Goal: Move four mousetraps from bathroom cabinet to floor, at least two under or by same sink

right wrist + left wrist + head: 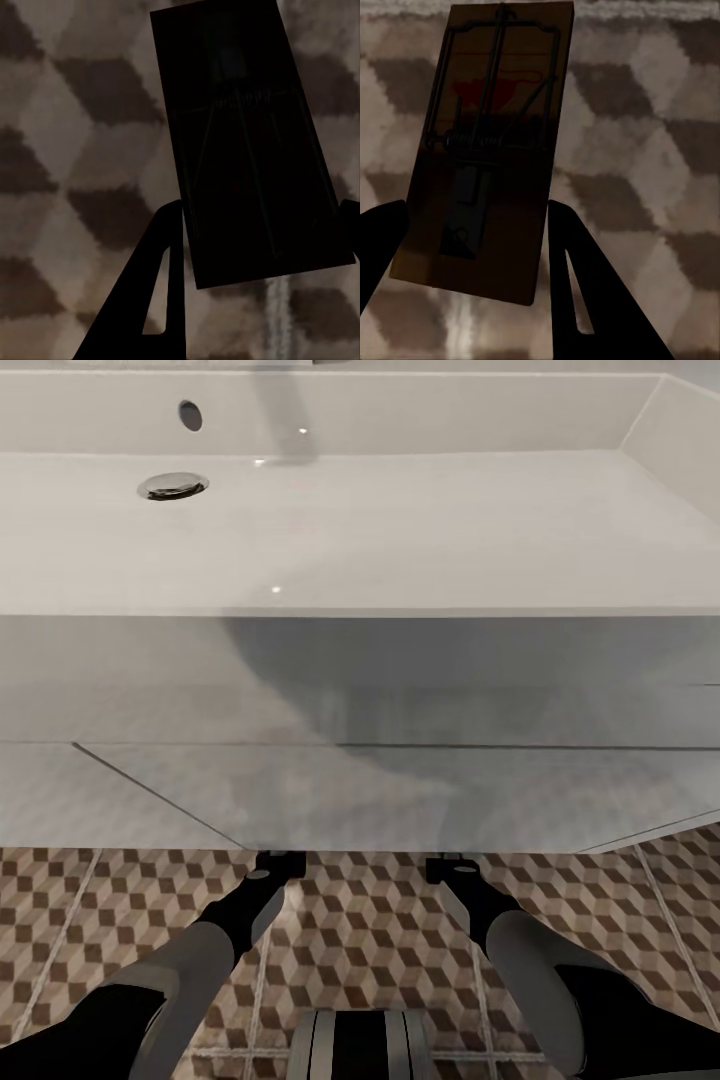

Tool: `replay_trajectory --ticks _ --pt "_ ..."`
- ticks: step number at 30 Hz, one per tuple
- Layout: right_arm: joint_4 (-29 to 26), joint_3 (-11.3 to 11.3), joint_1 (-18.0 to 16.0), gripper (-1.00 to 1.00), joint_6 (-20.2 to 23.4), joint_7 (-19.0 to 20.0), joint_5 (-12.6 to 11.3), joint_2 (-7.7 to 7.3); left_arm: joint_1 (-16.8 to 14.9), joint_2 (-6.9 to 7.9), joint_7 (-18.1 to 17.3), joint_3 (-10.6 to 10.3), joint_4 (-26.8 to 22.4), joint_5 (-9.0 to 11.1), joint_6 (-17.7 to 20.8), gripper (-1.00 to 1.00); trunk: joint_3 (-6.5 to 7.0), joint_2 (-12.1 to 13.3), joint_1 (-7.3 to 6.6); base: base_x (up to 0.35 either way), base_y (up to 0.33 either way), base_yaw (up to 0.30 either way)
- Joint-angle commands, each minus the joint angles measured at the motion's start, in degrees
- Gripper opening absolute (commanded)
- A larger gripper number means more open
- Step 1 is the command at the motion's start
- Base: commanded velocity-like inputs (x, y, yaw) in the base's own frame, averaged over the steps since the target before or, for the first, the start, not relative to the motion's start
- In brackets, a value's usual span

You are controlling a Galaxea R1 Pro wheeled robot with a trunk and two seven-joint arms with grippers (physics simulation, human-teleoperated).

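The cube-patterned bathroom floor [380, 930] runs beneath you, and the white vanity [360, 780] fills most of your head view, with the wide bathroom sink [400, 530] on top and its chrome drain [172, 486] toward the far left of the basin. Both your arms reach forward and down until their ends pass under the vanity's lower edge.

Your left gripper [480, 247] is clamped on a mousetrap [487, 150] — its two dark fingers [592, 292] press against the long sides of the wooden board, near the end closest to the wrist. The board extends away from the fingers, spring and wire bar facing the camera, with a red mark on the wood under the wire. Floor tiles lie blurred behind it.

Your right gripper [259, 247] grips a second mousetrap [247, 142] the same way: one finger [161, 292] against one long edge, the tip of the other just showing at the opposite edge. This board sits in deep shadow — you can barely make out the spring and wires. Whether either board touches the tiles, you cannot tell.
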Motion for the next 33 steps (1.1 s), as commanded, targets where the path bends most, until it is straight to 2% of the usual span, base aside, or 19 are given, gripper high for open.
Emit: replay_trajectory --ticks 1,10,33 --pt "-0.1 -0.4 0.0 -1.0 0.4 -0.1 0.5 0.06 0.0 0.03 0.4 -0.5 0.1 0.4 0.2 -1.0 -0.03 0.0 -0.01 0.0 0.0 0.0" --pt "-0.1 -0.4 0.0 -1.0 0.0 0.0 0.6 0.17 0.0 0.11 0.4 -0.5 2.2 0.6 0.1 -1.0 -0.03 0.0 -0.01 0.0 0.0 0.0" --pt "-0.1 -0.3 0.0 -1.0 -0.2 0.5 0.8 0.14 0.0 0.05 0.3 -0.5 2.5 0.7 0.0 -1.0 -0.03 0.0 -0.01 0.0 0.0 0.0"
